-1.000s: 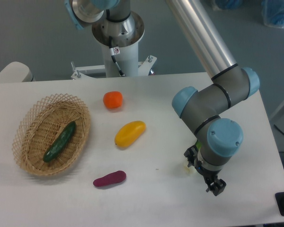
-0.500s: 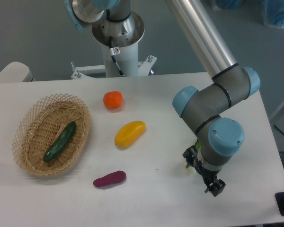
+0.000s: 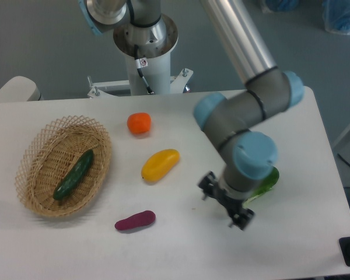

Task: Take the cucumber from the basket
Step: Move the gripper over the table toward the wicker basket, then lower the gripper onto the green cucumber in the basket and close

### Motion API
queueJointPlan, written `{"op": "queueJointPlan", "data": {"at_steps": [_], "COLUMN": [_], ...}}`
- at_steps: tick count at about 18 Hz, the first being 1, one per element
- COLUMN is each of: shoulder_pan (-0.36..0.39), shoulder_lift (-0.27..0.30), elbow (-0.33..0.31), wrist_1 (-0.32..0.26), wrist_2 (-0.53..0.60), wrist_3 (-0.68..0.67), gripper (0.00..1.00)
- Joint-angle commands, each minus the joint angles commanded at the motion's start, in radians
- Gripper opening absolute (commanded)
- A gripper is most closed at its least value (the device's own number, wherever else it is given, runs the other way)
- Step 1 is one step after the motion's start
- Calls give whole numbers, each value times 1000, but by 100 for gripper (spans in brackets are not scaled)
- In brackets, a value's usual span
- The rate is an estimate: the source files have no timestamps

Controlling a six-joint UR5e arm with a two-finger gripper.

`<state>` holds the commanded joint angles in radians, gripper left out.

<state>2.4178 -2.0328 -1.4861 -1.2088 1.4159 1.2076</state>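
Note:
The dark green cucumber (image 3: 73,174) lies slantwise inside the tan wicker basket (image 3: 30,150) at the left of the table. My gripper (image 3: 224,204) hangs under the blue wrist joint at the right of the middle, far from the basket. It points down at the bare table and nothing shows in it. Its black fingers show below the wrist, wide open.
A yellow fruit (image 3: 160,164), an orange fruit (image 3: 139,123) and a small purple vegetable (image 3: 135,220) lie between the basket and the gripper. A light green bok choy (image 3: 263,182) lies just right of the wrist. The arm's base (image 3: 144,52) stands at the back.
The arm has swung a little left. The bok choy that it covered now shows on the table to its right.

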Motion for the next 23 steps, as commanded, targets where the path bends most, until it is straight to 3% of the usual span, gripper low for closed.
{"op": "queueJointPlan", "data": {"at_steps": [9,12,13,19,23], "shoulder_pan": [-195,-256,-278,-384,-437], "shoulder_lift": [178,204,206,116,77], "elbow": [-238,-276,-281,-296,-292], "wrist_1": [18,20,31,222,245], "wrist_2": [-28,-25,-26,-18,21], "wrist_3": [-242,-308,-344,-595,-644], "gripper": [100,100,100,100,100]}}
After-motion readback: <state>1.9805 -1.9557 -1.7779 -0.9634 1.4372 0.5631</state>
